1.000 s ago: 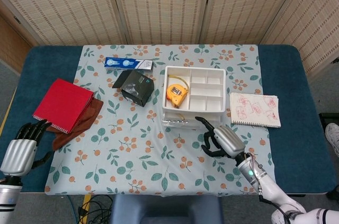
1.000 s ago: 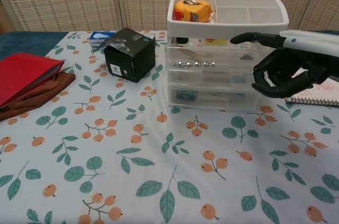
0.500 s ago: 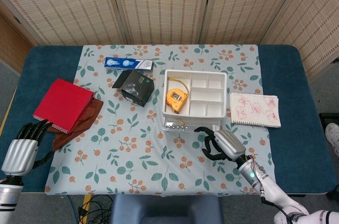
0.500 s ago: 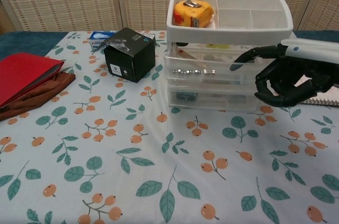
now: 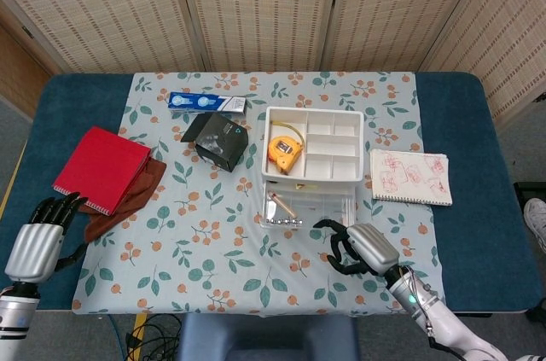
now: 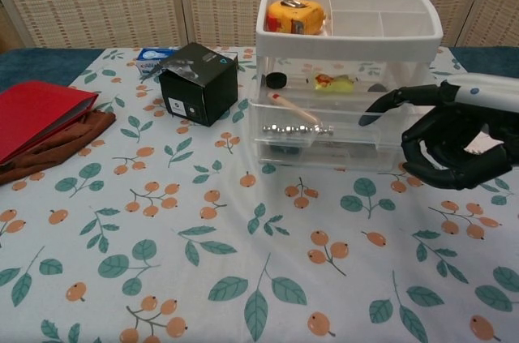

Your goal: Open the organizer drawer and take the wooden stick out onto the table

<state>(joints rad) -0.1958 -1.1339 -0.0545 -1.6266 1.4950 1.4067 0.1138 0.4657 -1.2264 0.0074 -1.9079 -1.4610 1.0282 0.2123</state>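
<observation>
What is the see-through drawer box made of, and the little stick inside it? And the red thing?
The organizer looks like clear glossy plastic, since its contents show through the walls; its top tray looks like white plastic. The stick is pale tan and matte, likely wood. The red thing seems a notebook with a smooth card or plastic cover; which one is hard to tell.

Above the pulled-out drawer (image 5: 309, 207) the way down stands free; my right hand (image 5: 358, 248) sits just beside its front.

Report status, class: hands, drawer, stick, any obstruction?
Right hand at drawer front, holding nothing; left hand idle. Drawer pulled out, stick exposed inside. Nothing blocks it.
</observation>
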